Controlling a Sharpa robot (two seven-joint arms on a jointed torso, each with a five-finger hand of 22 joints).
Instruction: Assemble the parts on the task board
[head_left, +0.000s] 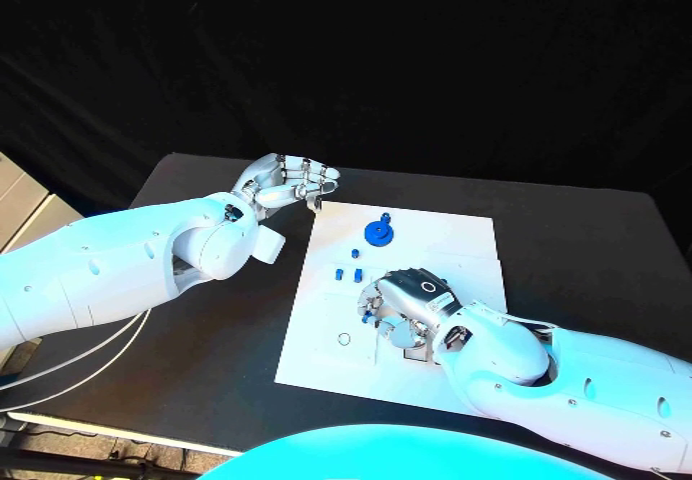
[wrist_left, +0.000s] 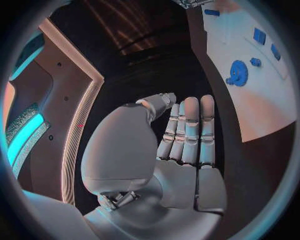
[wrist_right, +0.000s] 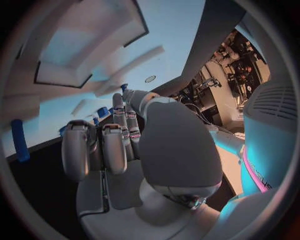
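The right hand (head_left: 408, 305) hovers fingers-down over the task board (head_left: 440, 235), small blue parts (head_left: 349, 272) just beyond it; whether it grasps anything, I cannot tell. The left hand (head_left: 286, 180) hovers released beside the board's far corner.

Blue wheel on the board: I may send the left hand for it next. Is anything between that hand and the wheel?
Nothing visible. The left hand sits off the board's far left corner, and only bare board lies between it and the wheel. The right hand is nearer the robot, clear of that path.
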